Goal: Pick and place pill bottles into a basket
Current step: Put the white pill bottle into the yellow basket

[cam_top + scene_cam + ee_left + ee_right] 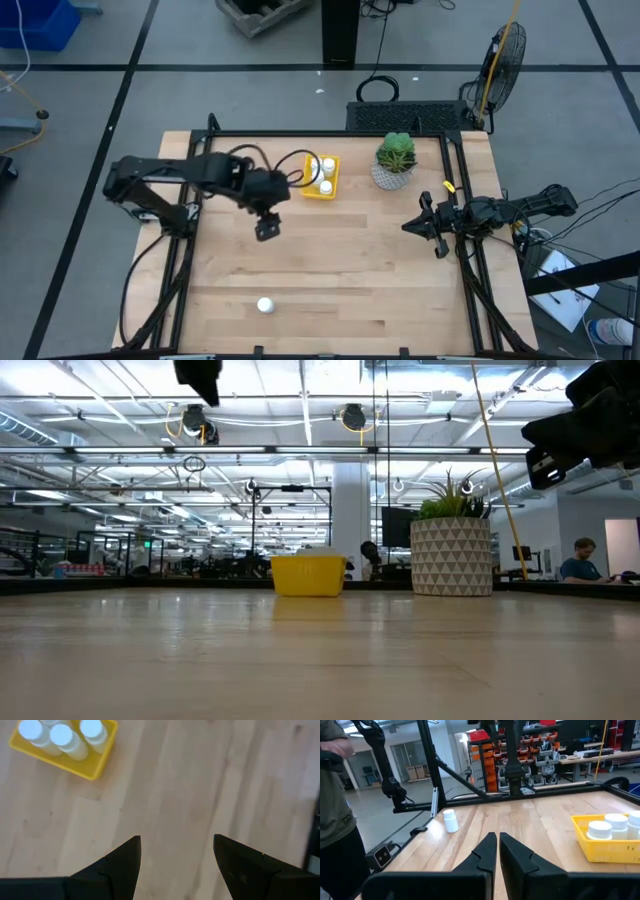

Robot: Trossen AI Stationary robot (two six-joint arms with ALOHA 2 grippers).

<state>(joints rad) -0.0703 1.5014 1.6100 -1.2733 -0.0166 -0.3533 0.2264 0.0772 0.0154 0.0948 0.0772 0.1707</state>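
The left gripper [267,228] is hanging above the table [340,290] with its fingers [122,865] standing partly apart and gripping nothing; bare wood is showing between them. The basket [321,191] is sitting just beside it, toward the far edge, holding capped bottles [62,736] upright. One lone bottle [265,305] is standing near the near edge, well apart from both grippers. A potted plant [394,160] is standing by the far edge, right of the basket. The right gripper [431,226] is waiting at the right edge, its fingers [485,855] pressed together and empty. A person [335,820] is standing beyond the table.
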